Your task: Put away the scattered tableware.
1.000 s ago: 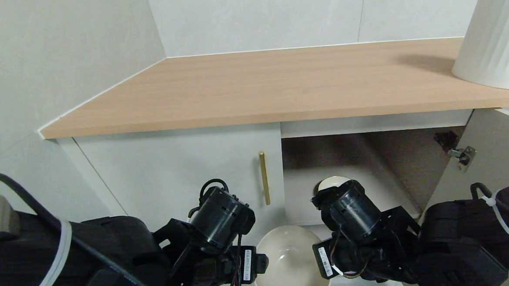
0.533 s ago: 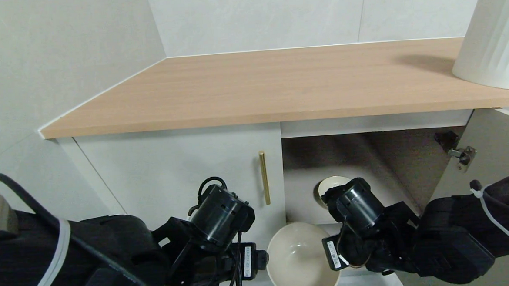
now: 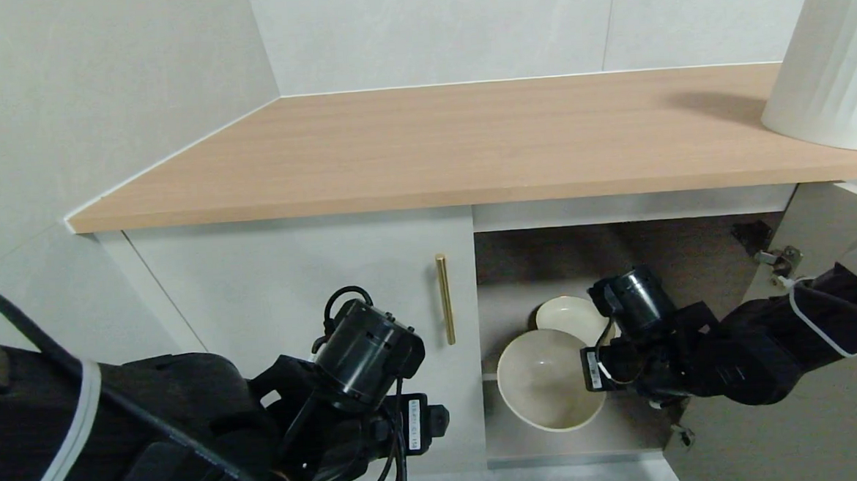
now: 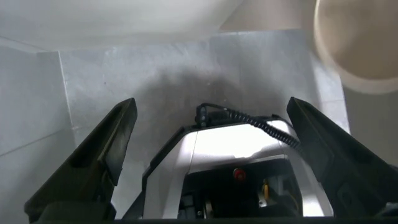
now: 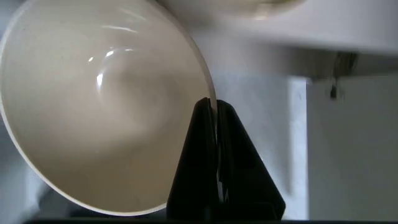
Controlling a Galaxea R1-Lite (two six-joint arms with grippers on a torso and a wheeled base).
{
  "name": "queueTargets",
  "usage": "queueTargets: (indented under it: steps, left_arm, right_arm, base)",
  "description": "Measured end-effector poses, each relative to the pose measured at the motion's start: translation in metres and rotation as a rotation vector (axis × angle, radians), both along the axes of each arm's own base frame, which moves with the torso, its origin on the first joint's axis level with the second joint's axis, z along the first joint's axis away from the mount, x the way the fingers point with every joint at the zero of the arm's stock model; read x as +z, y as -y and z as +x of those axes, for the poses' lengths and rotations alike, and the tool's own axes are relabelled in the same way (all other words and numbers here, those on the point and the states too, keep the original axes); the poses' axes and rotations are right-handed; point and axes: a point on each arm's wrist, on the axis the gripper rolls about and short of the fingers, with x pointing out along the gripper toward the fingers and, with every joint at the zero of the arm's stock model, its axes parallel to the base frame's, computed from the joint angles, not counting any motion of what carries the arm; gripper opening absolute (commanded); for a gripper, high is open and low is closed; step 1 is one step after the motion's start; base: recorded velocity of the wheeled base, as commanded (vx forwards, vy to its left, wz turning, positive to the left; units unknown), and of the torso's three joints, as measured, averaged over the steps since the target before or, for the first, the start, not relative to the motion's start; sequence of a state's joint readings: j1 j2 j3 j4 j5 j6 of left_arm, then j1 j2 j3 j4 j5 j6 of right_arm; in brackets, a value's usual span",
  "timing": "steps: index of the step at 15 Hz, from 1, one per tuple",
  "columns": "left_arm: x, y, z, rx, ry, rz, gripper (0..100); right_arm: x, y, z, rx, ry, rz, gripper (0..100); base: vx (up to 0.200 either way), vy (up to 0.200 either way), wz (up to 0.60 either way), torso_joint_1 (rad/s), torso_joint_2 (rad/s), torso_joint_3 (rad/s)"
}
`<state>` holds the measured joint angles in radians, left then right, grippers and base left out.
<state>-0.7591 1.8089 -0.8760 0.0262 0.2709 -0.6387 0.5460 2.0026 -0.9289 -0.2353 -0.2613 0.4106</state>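
Right tool (image 5: pixel 216 111) pinching bowl (image 5: pixel 106 93) rim, smaller dish (image 3: pixel 566 314) behind, left tool (image 4: pixel 211 107) spread

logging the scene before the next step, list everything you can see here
large bowl: one, cream, in the open right cupboard compartment, held by its rim
small dish: one, cream, in the same compartment, behind the large bowl
countertop: one, light wood, above the cupboard
ribbed vessel: one, white, on the countertop's right end
closed door: one, pale grey, left compartment
handle: one, brass, upright on the closed door's right edge
open door: one, pale grey, swung out at right
right gripper: black, shut on the large bowl's rim
left gripper: black, open, low before the closed door
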Motion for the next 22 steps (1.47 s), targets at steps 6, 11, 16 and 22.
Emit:
queueTargets:
  steps: [6,11,16,22]
  left_arm:
    - [0.010,-0.006,-0.006,-0.008,0.022,-0.018,100]
    - [0.010,-0.006,-0.007,-0.008,0.023,-0.019,100]
    - [0.009,-0.006,-0.007,-0.009,0.019,-0.015,100]
    - [0.008,-0.006,-0.007,-0.008,0.014,-0.011,100]
  right_arm:
    - [0.006,0.018,0.036,-0.182,0.123,0.193,0]
    - [-0.001,0.034,0.056,-0.259,0.132,0.199,0]
    - [-0.004,0.048,0.074,-0.336,0.145,0.224,0]
    - [-0.015,0.055,0.087,-0.389,0.151,0.192,0]
  base:
    - [0.000,0.000,0.00,0.000,0.00,0.000]
    - [0.000,0.000,0.00,0.000,0.00,0.000]
    - [0.000,0.000,0.00,0.000,0.00,0.000]
    - [0.000,0.000,0.00,0.000,0.00,0.000]
